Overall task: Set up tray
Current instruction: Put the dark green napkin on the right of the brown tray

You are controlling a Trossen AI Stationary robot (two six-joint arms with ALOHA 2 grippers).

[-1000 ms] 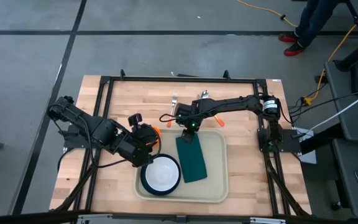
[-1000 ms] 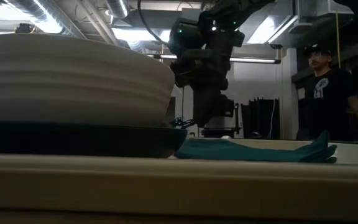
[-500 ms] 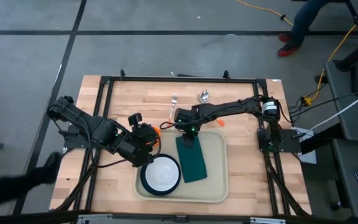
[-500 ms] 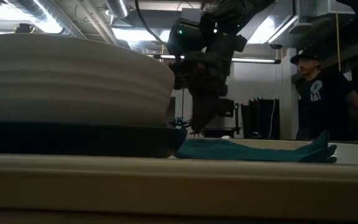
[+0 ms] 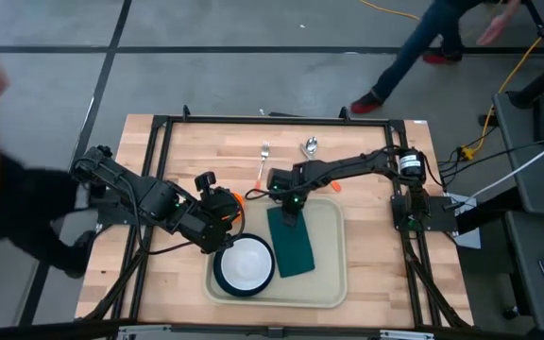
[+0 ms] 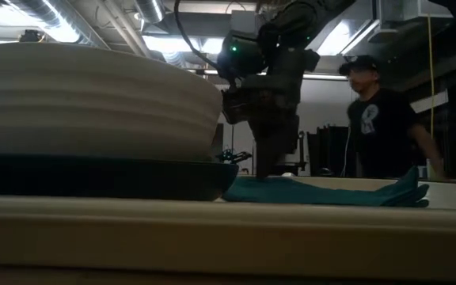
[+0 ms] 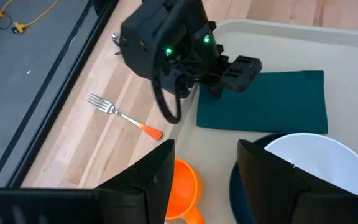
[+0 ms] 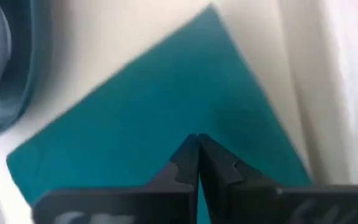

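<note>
The beige tray [image 5: 329,283] lies at the table's near middle. On it a dark green napkin [image 5: 294,247] lies flat beside a dark plate [image 5: 221,280] that carries a white bowl [image 5: 245,264]. My right gripper [image 5: 289,214] is shut, with its tips down on the napkin's far end. My left gripper [image 7: 204,180] hovers open above the tray's far left corner, over an orange cup-like thing [image 7: 185,182], and holds nothing. My right gripper touches the napkin near its far end [image 8: 166,134] with its shut fingertips [image 6: 269,172]. The fingers come from above, slanting down from the far side. The napkin lies flat on the tray. Whether cloth is caught between the tips cannot be told.
A fork [image 5: 263,157] with an orange handle and a spoon [image 5: 310,146] lie on the bare wood beyond the tray. A black frame [image 5: 253,119] runs round the table. A person [image 6: 374,127] moves about behind the table.
My right gripper has come down and a little toward the table's near edge, onto the napkin's far end. The napkin, plate and bowl have stayed where they were. People have walked past beyond the table.
</note>
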